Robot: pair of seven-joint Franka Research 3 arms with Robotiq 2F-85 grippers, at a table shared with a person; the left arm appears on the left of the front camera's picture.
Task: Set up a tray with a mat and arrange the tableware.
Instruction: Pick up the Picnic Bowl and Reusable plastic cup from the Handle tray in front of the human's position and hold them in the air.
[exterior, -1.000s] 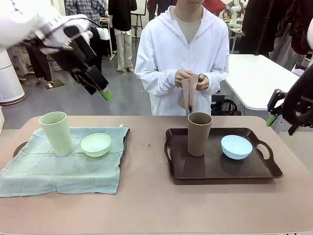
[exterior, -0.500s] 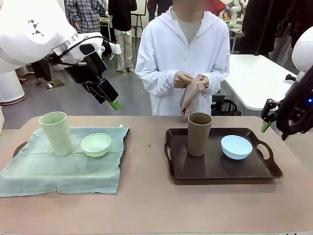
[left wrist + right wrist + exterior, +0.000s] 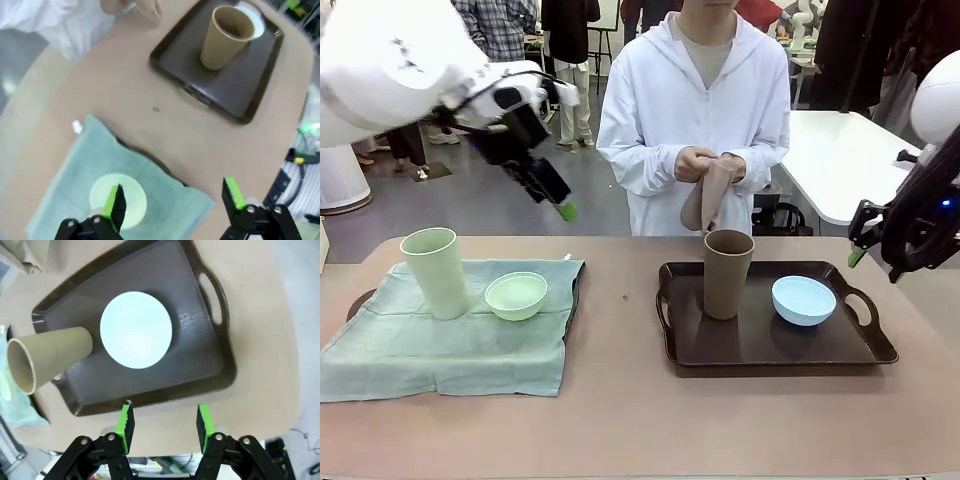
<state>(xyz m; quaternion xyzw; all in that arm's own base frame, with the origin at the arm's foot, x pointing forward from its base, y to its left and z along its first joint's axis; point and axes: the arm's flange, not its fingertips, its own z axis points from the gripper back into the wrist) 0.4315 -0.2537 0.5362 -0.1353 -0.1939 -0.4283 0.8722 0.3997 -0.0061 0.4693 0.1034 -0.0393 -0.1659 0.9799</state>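
The right claw (image 3: 165,422) hangs high off the handle end of the dark tray (image 3: 770,348), fingers part-way apart and nothing between them. Straight ahead along those fingers sits the light blue bowl (image 3: 136,330), on the tray floor at the end nearest that arm. The brown tumbler (image 3: 727,272) stands upright on the same tray, on the bowl's other side. Its long axis is vertical, so it likely wants a side-on grip, while the bowl offers its rim from above.

The left claw (image 3: 174,197), spread wide and empty, is up in the air well clear of the tray's other end. It is above the green cloth (image 3: 450,345) that lies beside the tray and carries the pale green tumbler (image 3: 435,272) and the mint bowl (image 3: 516,295).

Behind the tray, the person's hands (image 3: 698,163) hold a folded beige cloth (image 3: 708,200) just above the brown tumbler. There is no mat under this tray's pieces yet. By the look of it, the right arm is the nearer one to lift them clear, bowl first.
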